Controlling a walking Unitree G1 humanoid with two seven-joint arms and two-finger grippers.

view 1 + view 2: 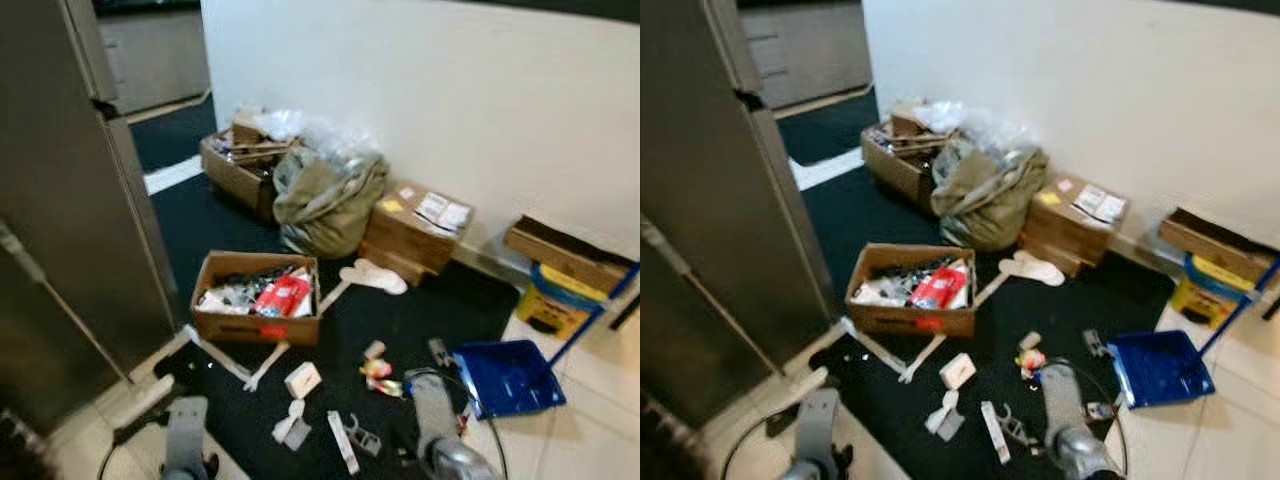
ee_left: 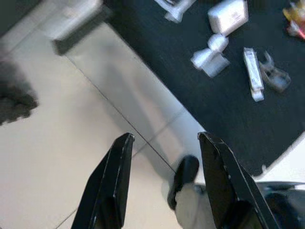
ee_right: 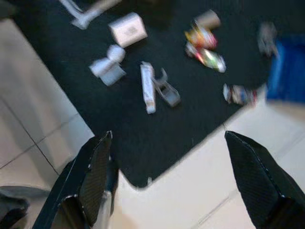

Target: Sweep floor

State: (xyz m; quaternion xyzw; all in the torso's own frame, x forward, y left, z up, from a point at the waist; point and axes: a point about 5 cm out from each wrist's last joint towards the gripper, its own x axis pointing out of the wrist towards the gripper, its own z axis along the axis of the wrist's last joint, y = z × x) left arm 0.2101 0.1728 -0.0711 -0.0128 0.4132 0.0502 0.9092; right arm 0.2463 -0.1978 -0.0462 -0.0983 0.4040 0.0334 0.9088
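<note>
Litter lies scattered on a dark mat: a small white box, crumpled white paper, a white strip and colourful wrappers. A blue dustpan with a long blue handle rests at the mat's right edge. A long-handled broom leans by the fridge, its head on the pale tiles. My left gripper hangs open over the tiles at the mat's near corner. My right gripper is open wide above the mat's near edge. Both hold nothing.
A grey fridge fills the left. An open cardboard box of clutter sits on the mat, with an olive bag, more cartons and a yellow box along the white wall. Pale tiles lie at the near left and right.
</note>
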